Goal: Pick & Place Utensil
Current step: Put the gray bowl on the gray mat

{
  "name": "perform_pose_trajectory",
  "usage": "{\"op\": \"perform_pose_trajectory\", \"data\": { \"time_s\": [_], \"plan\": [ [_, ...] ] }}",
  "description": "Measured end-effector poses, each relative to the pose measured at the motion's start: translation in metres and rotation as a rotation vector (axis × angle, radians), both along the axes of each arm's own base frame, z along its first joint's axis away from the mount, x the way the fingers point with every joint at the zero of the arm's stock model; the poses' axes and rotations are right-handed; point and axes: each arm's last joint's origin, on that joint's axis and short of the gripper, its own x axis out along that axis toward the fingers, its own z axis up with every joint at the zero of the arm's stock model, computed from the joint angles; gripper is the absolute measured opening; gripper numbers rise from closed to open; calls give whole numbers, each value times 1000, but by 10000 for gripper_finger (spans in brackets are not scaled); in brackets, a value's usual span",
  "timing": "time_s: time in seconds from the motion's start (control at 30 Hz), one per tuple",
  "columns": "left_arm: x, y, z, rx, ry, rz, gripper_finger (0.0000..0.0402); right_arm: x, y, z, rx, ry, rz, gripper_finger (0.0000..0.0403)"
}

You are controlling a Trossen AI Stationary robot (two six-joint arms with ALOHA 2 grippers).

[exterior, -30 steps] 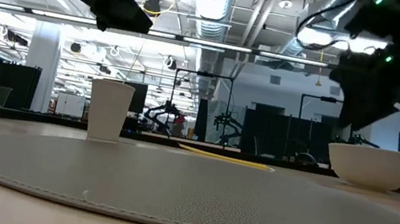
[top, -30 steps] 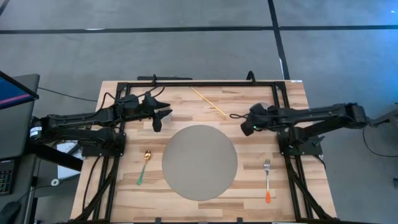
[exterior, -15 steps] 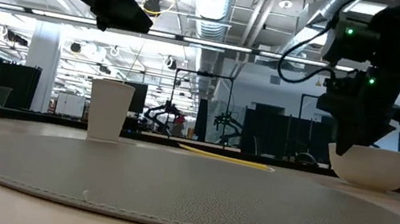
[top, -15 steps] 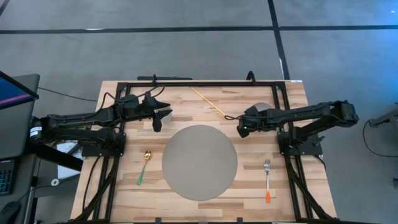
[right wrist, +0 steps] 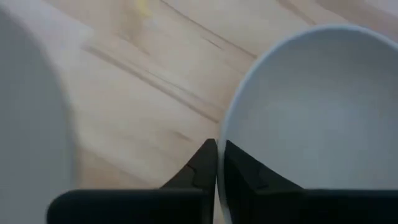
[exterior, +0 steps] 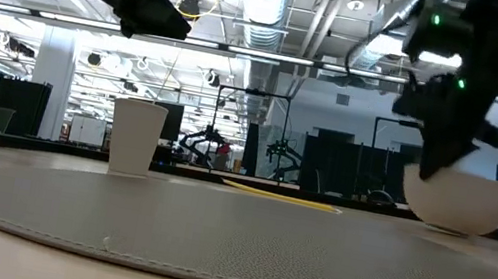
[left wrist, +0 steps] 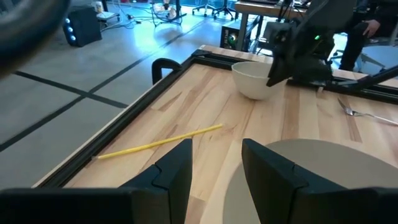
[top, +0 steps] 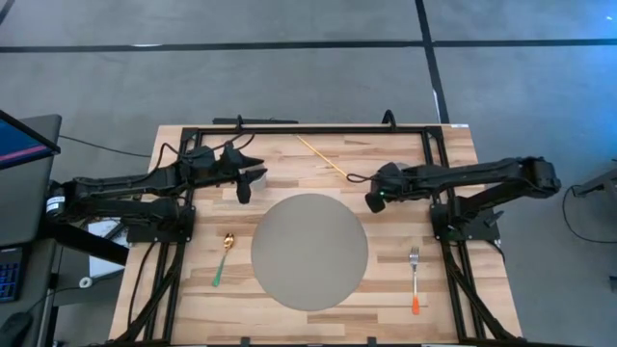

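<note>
A gold spoon with a green handle lies left of the round grey placemat. A fork with an orange handle lies to the mat's right, and a yellow stick lies behind it. A white bowl sits at the far right, mostly hidden under my right arm in the high view. My right gripper is shut on the bowl. My left gripper hangs open above the white cup at the far left and holds nothing. My right gripper pinches the bowl's rim on the side facing the placemat, one finger inside the bowl and the other outside. The fingers come from above, slanting down from the table's right. The bowl's base is still on the table.
Black frame rails run along the table's far edge and down both sides under the arms. A monitor stands off the table's left side. Bare wood shows between the stick and the placemat.
My right gripper has come down and toward the table's left, onto the bowl's rim. The bowl has shifted slightly toward the table's left.
</note>
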Motion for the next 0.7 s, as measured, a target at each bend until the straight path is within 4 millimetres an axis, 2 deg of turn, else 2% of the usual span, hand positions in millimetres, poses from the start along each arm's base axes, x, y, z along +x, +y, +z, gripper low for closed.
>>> {"op": "perform_pose_trajectory", "data": {
  "time_s": [0.2, 0.37, 0.47, 0.7],
  "plan": [
    [0, 0, 0, 2, -5, 1, 140, 19, 19, 37, -27, -110, 192, 8],
    [0, 0, 1, 4, -10, 3, 140, 42, 47, 58, -67, -232, 439, 6],
    [0, 0, 1, 5, -15, 3, 140, 55, 70, 59, -53, -306, 652, 5],
    [1, 0, 2, 8, -25, 4, 140, 75, 131, 44, -99, -376, 1364, 9]
  ]
}}
